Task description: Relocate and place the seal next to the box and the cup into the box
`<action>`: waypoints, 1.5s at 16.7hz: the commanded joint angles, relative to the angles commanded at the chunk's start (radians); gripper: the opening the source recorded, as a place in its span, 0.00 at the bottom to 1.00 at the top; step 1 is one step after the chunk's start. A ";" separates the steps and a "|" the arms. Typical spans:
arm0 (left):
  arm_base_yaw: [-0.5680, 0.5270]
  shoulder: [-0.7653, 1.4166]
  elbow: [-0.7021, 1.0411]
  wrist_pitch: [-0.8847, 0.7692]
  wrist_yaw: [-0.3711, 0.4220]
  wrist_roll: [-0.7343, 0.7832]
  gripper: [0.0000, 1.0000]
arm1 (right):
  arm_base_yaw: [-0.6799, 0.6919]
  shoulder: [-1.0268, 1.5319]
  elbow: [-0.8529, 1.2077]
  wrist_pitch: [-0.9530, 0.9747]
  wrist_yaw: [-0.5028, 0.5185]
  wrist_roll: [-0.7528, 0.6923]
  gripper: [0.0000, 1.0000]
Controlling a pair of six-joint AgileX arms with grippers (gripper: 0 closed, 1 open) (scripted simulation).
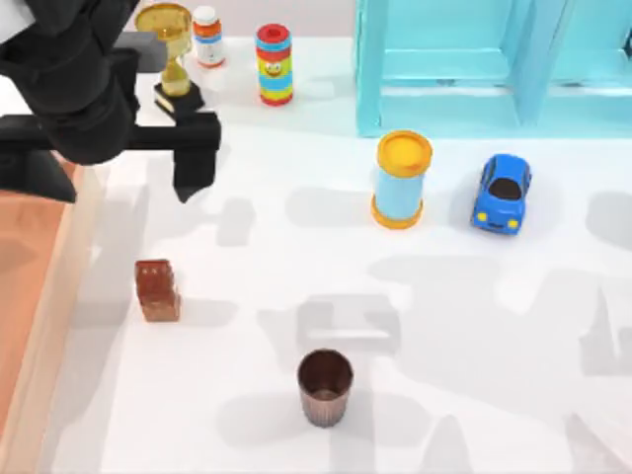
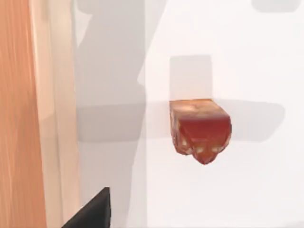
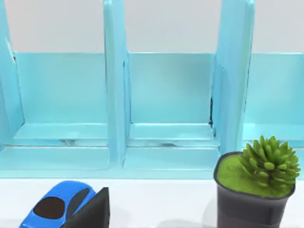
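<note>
The reddish-brown mottled seal (image 1: 157, 289) stands on the white table just right of the box's tan rim (image 1: 69, 296). The box, a shallow wooden tray with an orange-brown inside, lies along the left edge. My left gripper (image 1: 118, 188) hovers open and empty above the rim, behind the seal. In the left wrist view the seal (image 2: 200, 130) sits apart from the rim (image 2: 52, 118), with one dark fingertip (image 2: 92, 213) at the edge. The dark brown cup (image 1: 325, 386) stands upright at the front middle. A dark part of my right gripper (image 3: 90, 211) faces the shelf.
A gold trophy (image 1: 170, 54), a small bottle (image 1: 207, 36) and a striped stacked toy (image 1: 274, 63) stand at the back. A blue cylinder with a yellow lid (image 1: 402, 179), a blue toy car (image 1: 502, 192), the turquoise shelf (image 1: 494, 59) and a potted plant (image 3: 256, 185) occupy the right.
</note>
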 joint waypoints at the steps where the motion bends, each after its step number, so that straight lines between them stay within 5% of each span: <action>1: -0.013 0.009 0.008 -0.004 0.001 -0.013 1.00 | 0.000 0.000 0.000 0.000 0.000 0.000 1.00; 12: -0.537 0.242 0.143 -0.087 0.047 -0.550 1.00 | 0.000 0.000 0.000 0.000 0.000 0.000 1.00; 20: -0.561 0.252 0.126 -0.070 0.051 -0.575 1.00 | 0.000 0.000 0.000 0.000 0.000 0.000 1.00; 25: -0.561 0.295 -0.015 0.127 0.051 -0.574 1.00 | 0.000 0.000 0.000 0.000 0.000 0.000 1.00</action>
